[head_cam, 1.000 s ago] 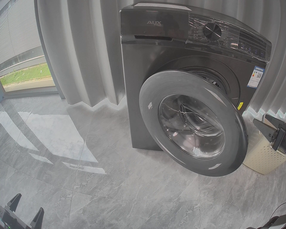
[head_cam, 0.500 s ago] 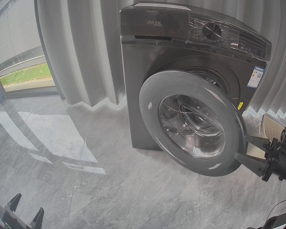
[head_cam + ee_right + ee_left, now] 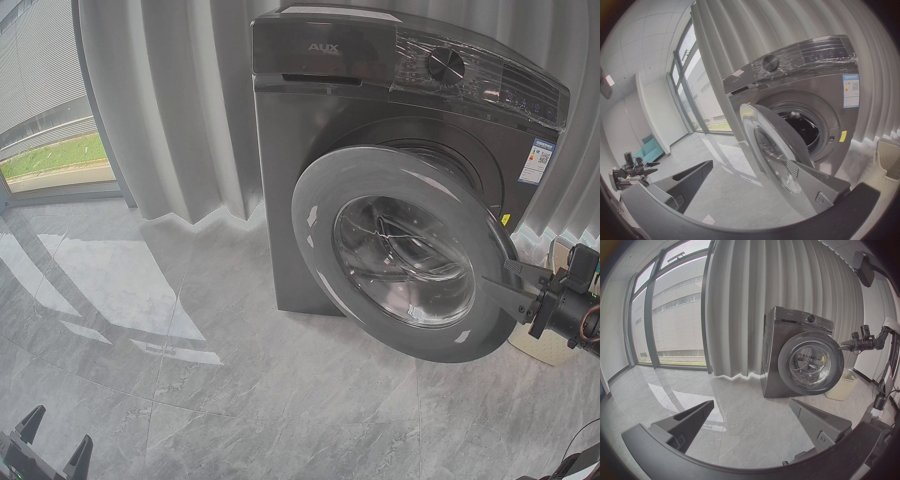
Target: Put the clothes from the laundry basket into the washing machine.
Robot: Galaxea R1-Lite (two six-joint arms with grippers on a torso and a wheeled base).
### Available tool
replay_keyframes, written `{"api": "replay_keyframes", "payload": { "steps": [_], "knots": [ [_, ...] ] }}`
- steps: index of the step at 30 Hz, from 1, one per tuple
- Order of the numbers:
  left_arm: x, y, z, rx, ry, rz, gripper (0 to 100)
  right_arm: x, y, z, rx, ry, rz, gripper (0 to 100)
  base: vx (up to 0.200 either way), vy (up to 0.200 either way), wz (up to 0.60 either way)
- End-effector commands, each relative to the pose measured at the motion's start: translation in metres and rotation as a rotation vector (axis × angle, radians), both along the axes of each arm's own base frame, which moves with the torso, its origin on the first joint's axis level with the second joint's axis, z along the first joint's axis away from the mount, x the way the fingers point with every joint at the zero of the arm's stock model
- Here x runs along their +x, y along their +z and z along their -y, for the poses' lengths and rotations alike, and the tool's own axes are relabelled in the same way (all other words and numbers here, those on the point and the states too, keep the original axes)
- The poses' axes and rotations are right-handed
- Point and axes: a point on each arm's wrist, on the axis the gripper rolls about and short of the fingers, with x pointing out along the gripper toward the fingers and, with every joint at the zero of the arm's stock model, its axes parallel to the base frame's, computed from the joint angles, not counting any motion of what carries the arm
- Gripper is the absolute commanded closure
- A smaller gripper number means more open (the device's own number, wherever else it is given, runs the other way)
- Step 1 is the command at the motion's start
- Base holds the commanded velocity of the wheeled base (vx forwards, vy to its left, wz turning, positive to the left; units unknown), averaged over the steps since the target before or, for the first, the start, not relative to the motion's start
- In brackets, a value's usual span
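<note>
Left tool (image 3: 56, 428) sits low, well in front of the dark grey front-loading washing machine (image 3: 294, 187), fingers apart, empty. Right tool (image 3: 497, 274) is also spread, at the free edge of the machine's round glass-windowed door (image 3: 375, 181). The cream perforated plastic laundry basket (image 3: 842, 387) is just beside the machine. Likely the door-closing step. Next: push the door shut.

The left end effector (image 3: 62, 425) and right end effector (image 3: 495, 274) have dark grey wedge fingers (image 3: 818, 424) with ribbed pads (image 3: 792, 168).
</note>
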Motion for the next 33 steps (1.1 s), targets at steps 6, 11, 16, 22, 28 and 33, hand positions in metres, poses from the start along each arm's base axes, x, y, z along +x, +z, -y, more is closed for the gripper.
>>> {"api": "replay_keyframes", "payload": {
  "steps": [6,11,16,22,28,33],
  "knots": [
    [0.001,-0.005,0.000,0.002,0.001,-0.020,0,0.009,-0.002,0.008,-0.014,-0.061,-0.007,0,0.000,0.000,0.00],
    [0.001,-0.005,0.000,0.002,0.001,-0.020,0,0.009,-0.004,0.010,-0.028,-0.074,-0.016,0,0.000,0.000,0.00],
    [0.001,-0.005,0.000,0.002,0.001,-0.020,0,0.016,-0.011,0.013,-0.039,-0.089,-0.049,0,0.000,0.000,0.00],
    [0.001,-0.005,0.000,0.002,0.001,-0.020,0,0.015,-0.028,0.014,-0.099,-0.023,-0.081,0,0.000,0.000,-0.10],
    [0.001,-0.005,0.000,0.002,0.001,-0.020,0,0.013,-0.035,0.013,-0.072,0.045,-0.104,0,0.000,0.000,-0.40],
    [0.001,-0.005,0.000,0.002,0.001,-0.020,0,0.014,-0.032,0.014,-0.062,0.036,-0.063,0,0.000,0.000,0.00]
  ]
}}
